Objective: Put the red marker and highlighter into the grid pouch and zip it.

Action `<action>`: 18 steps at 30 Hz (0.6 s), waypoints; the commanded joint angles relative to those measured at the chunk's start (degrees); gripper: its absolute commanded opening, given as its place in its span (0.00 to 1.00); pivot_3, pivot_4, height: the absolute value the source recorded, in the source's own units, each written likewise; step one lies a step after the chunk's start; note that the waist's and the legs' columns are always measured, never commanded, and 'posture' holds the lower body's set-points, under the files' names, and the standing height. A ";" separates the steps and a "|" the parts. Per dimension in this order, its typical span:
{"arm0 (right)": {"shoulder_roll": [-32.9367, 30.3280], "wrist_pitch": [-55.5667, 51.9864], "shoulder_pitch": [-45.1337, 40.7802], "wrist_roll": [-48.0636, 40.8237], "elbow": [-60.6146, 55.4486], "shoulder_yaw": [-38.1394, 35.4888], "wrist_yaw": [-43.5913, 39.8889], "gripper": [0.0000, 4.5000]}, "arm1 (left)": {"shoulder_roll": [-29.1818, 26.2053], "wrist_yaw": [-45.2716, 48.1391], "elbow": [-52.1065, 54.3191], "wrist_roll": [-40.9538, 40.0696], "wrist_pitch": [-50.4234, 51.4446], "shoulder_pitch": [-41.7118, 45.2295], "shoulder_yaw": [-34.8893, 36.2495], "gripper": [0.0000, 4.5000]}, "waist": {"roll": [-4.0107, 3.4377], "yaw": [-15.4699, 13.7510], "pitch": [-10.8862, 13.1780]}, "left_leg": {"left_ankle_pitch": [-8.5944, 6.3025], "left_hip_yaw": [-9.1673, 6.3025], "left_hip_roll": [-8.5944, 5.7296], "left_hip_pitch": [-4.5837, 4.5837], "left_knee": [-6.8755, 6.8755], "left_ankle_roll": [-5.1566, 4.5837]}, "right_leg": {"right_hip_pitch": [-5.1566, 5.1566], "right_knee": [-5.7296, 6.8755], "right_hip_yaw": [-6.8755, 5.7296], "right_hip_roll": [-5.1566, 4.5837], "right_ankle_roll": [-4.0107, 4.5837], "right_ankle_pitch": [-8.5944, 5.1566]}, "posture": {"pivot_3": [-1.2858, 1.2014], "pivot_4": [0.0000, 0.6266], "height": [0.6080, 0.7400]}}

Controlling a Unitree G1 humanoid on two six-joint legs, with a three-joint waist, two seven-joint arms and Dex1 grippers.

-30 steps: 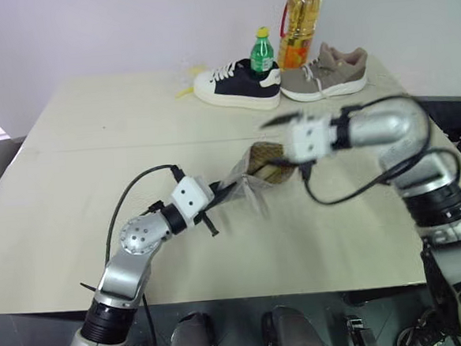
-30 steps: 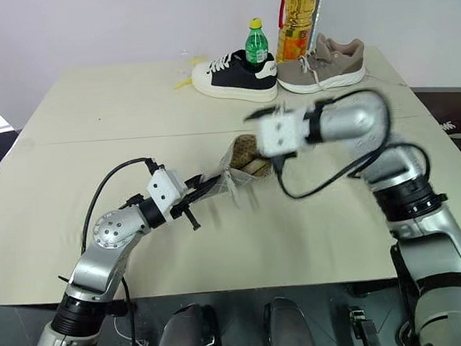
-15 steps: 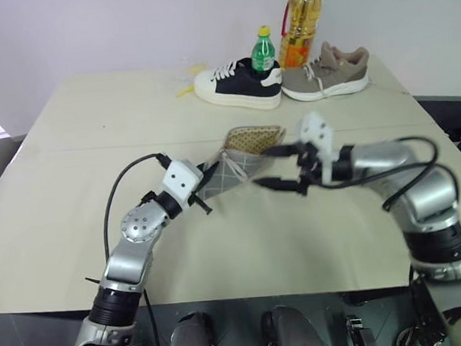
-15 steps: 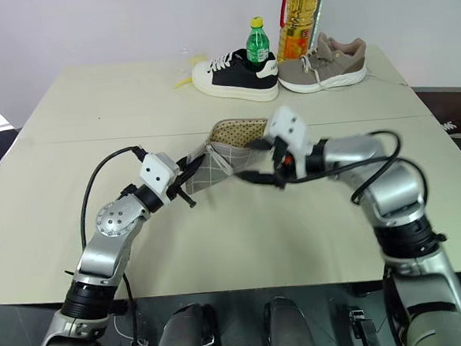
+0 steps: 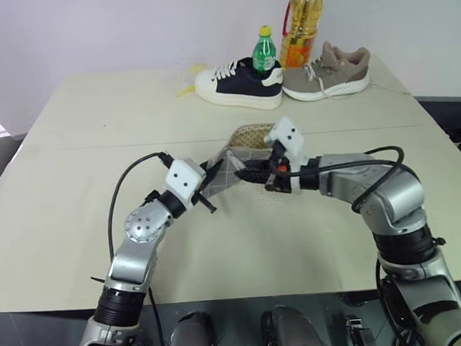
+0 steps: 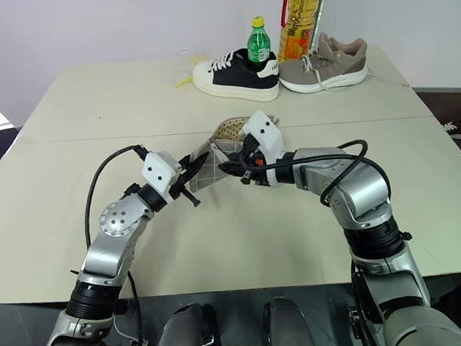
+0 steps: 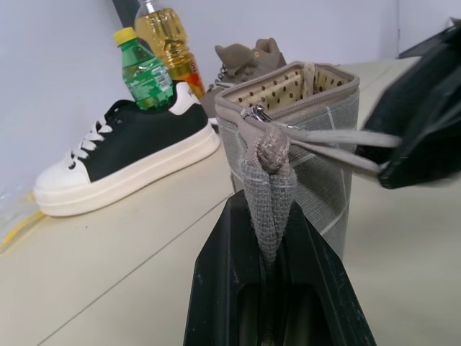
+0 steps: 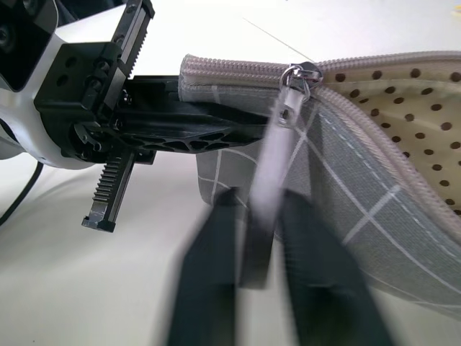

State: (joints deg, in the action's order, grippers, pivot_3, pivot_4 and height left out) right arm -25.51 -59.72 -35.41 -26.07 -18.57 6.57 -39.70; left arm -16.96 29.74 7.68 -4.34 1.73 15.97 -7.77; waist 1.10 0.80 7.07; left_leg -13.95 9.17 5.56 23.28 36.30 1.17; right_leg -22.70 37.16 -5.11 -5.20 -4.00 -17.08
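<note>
Right claw [image 8: 259, 231] closing on grid pouch [image 8: 374, 180] pull cord [image 8: 268, 180].

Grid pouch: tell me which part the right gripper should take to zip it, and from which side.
Take the grey pull cord hanging from the zipper slider on the grid pouch. It dangles free, so pinch it from the right, as the right gripper does. The left gripper clamps the closed end, so drawing the cord toward the open tan mouth should probably work.
</note>
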 commanded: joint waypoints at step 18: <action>-24.11 27.61 -11.98 19.11 32.20 1.32 -6.13 0.01 | -6.94 6.14 12.51 -6.68 4.38 -7.37 1.50 0.00 | -0.03 0.28 0.02 | 0.00 0.06 0.01 -0.01 -0.06 0.01 | -0.03 -0.09 0.00 0.02 0.00 0.00 | 0.52 0.24 0.74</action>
State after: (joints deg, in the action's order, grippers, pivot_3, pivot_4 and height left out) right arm -48.00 -34.86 -45.33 -10.64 11.03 9.76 -47.66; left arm -23.06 36.17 18.78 -10.87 5.79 9.18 -7.84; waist 1.07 1.08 7.09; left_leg -13.94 9.24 5.58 23.27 36.24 1.18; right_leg -22.74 37.07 -5.10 -5.16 -3.99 -17.08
